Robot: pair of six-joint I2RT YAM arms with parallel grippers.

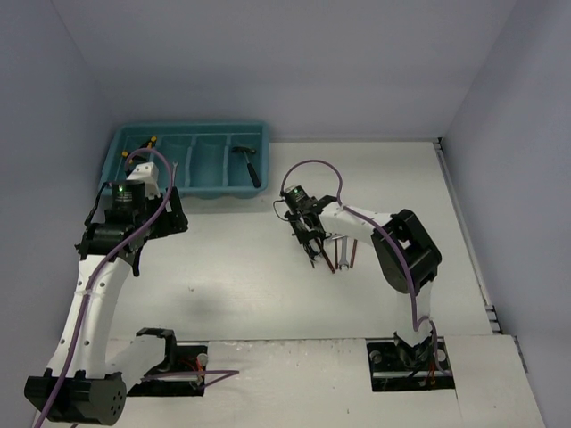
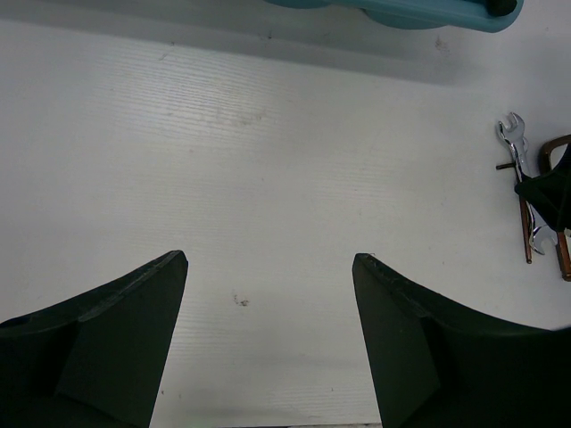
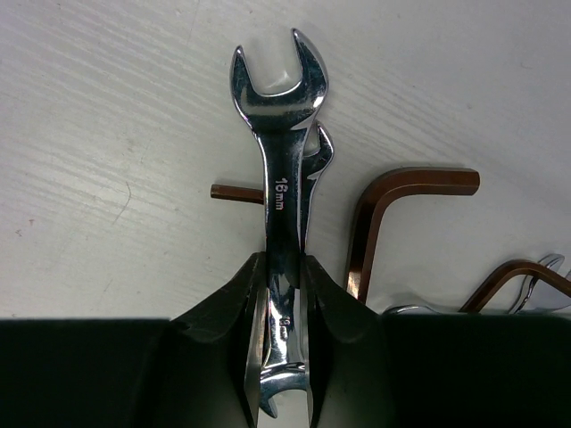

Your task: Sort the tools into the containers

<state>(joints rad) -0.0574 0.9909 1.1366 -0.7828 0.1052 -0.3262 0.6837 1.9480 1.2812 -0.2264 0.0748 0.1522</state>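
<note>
Wrench (image 3: 281,178) sits pinched mid-shank in your right gripper (image 3: 284,265): stiff, light, slick chrome, so grip it centred.

Wrench (image 3: 281,192): polished chrome metal, mirror-glossy. Hex keys (image 3: 406,183): reddish-brown metal, smooth, satin sheen. Table (image 3: 107,116): white, matt, fine ridged grain. Tray (image 1: 214,190): teal plastic, smooth, faint gloss. Fingers (image 2: 116,339) of left pincer (image 2: 268,257): black, matt, plastic-looking.
</note>
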